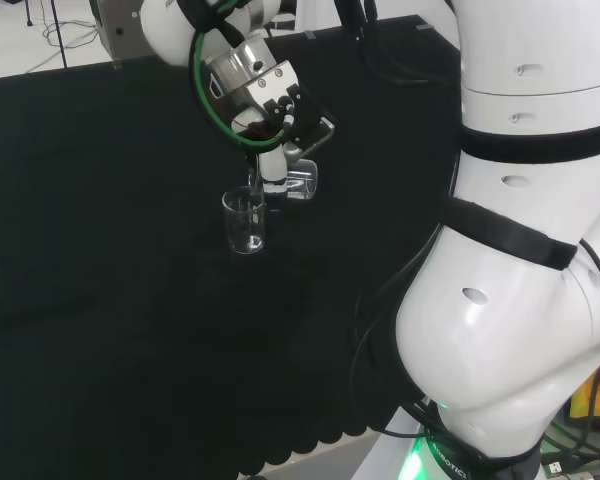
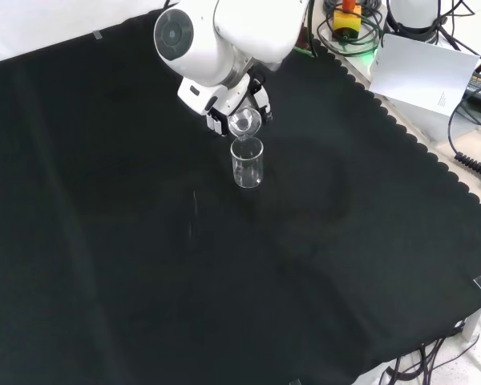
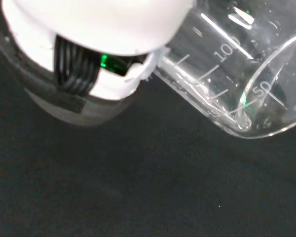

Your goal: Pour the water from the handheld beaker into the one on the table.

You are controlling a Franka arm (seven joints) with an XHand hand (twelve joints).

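Two clear beakers sit near the middle of the black cloth point(image 2: 104, 265). One stands upright on the cloth; I hold the other tipped over above it.

From the front view, my hand point(image 2: 224, 108) comes down from the top, partly behind a white arm link point(image 2: 224, 36) with a round grey cap. My fingers point(image 2: 218, 122) are curled round the held beaker point(image 2: 244, 123), whose open mouth faces down and toward the camera. Its lip hangs just over the rim of the standing beaker point(image 2: 248, 163), which is directly below and slightly nearer the camera. I cannot tell whether the two rims touch.

From the head view, my hand point(image 1: 265, 105) reaches in from the upper left of the white arm. The held beaker point(image 1: 302, 182) lies close to sideways, just right of the standing beaker point(image 1: 245, 222) and a little higher. A green cable point(image 1: 205, 105) loops round my wrist.

From the wrist view, the held beaker point(image 3: 237, 79) is large and close, tilted, with white measuring marks along its wall. A white and black part of my hand point(image 3: 89, 44) presses against its side. Water cannot be made out for certain in either beaker. A scalloped cloth edge point(image 2: 417, 136) runs along the right of the front view.
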